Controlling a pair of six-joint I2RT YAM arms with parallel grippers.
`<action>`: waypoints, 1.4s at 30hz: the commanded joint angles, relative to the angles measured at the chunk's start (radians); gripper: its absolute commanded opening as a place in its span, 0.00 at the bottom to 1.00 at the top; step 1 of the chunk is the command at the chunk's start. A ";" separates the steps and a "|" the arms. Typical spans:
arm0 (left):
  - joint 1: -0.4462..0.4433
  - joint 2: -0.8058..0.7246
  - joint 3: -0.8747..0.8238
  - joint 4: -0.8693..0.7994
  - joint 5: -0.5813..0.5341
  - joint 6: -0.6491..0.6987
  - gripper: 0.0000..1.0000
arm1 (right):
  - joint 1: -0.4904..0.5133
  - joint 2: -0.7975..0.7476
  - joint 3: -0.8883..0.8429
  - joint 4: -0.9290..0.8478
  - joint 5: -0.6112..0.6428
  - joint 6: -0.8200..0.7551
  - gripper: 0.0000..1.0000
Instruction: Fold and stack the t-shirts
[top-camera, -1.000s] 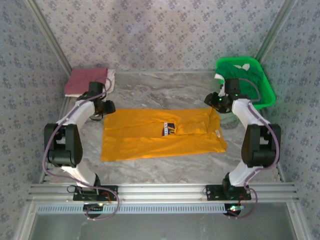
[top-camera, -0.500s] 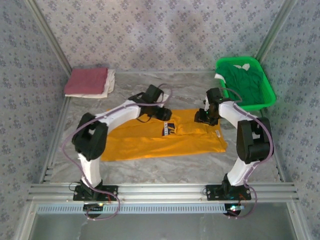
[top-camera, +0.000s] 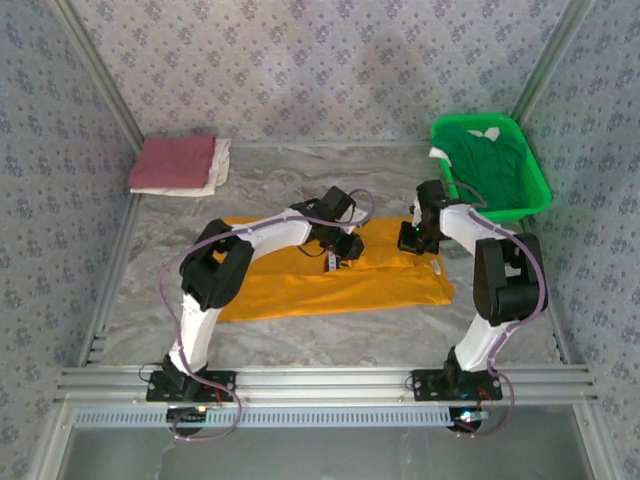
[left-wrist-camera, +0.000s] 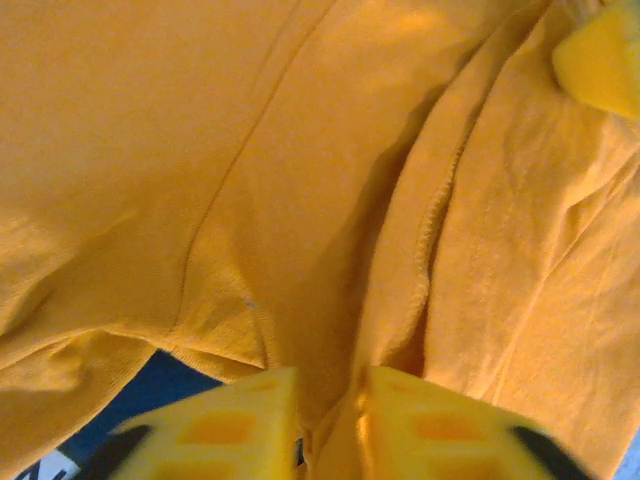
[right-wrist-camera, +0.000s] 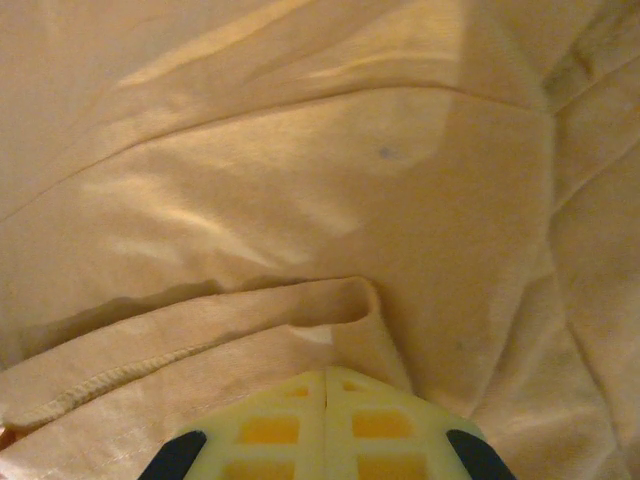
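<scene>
- Orange-yellow t-shirt (top-camera: 330, 290) lies spread across the middle of the desk (top-camera: 300, 180), partly folded, with its navy print (top-camera: 333, 262) showing near the centre.
- Left pincer (top-camera: 345, 248) reaches over the shirt's middle, just beside the print. In the wrist view its jaws (left-wrist-camera: 330, 385) are nearly closed, with a raised fold of the orange cloth nipped between them.
- Right pincer (top-camera: 408, 238) sits at the shirt's far right part. Its jaws (right-wrist-camera: 327, 378) are pressed together on a lifted hem fold.
- Dusty red t-shirt (top-camera: 172, 160) rests folded on a white t-shirt (top-camera: 218, 165) in the far left corner.
- Green t-shirt (top-camera: 490, 165) lies in the basket (top-camera: 540, 185) at the far right corner.
</scene>
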 joint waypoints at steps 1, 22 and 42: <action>-0.003 -0.023 -0.003 0.007 0.022 0.008 0.10 | -0.024 -0.030 -0.012 0.016 -0.035 0.013 0.00; -0.012 -0.125 0.085 -0.068 -0.060 0.099 0.00 | -0.074 -0.125 -0.060 0.096 -0.169 0.088 0.36; -0.057 -0.128 0.034 -0.075 -0.030 0.044 0.00 | -0.113 -0.101 -0.143 0.103 -0.210 0.129 0.49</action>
